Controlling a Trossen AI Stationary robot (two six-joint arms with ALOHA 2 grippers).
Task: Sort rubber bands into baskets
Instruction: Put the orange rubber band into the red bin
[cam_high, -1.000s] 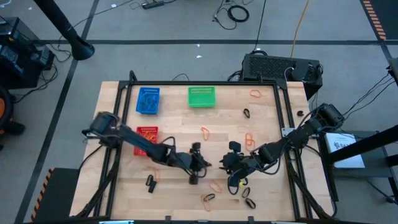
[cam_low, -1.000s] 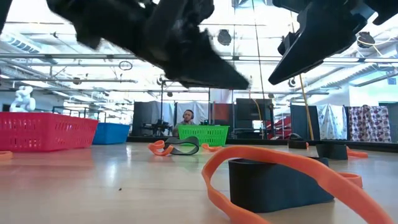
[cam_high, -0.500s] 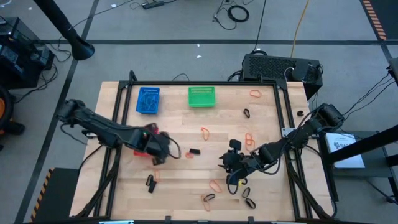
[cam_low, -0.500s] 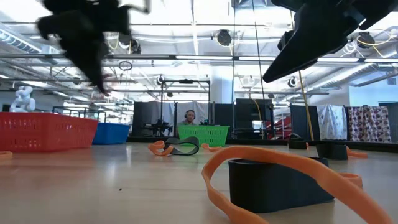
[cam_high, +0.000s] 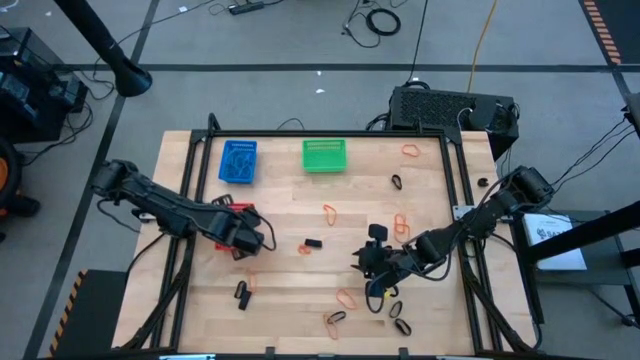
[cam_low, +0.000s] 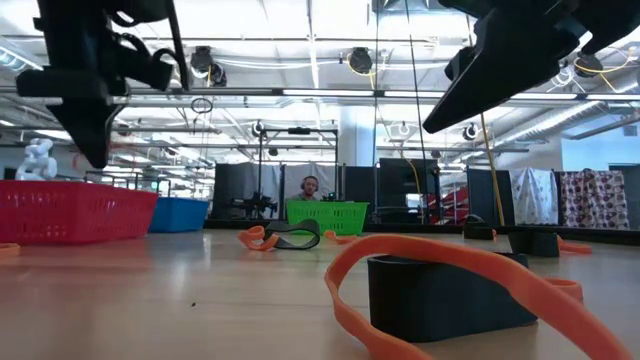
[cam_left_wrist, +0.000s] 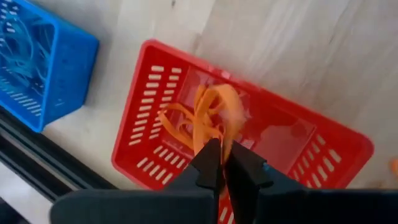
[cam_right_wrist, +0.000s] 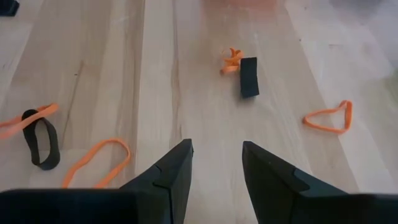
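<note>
left gripper (cam_left_wrist: 221, 163) over red basket (cam_left_wrist: 149, 118) – pinching an orange band (cam_left_wrist: 208, 115) (right gripper (cam_right_wrist: 216, 163) open).

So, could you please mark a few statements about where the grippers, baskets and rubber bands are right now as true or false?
1. The left gripper is over the red basket. True.
2. An orange rubber band hangs at the left gripper's fingertips. True; whether it is still pinched or already released cannot be told.
3. The right gripper is shut on a black rubber band. False: its fingers stand apart with nothing between them, above bare table.
4. The green basket sits directly against the red basket. False: the green one is at the far edge beside the blue basket, apart from the red.
5. Orange and black bands remain loose on the table. True.
</note>
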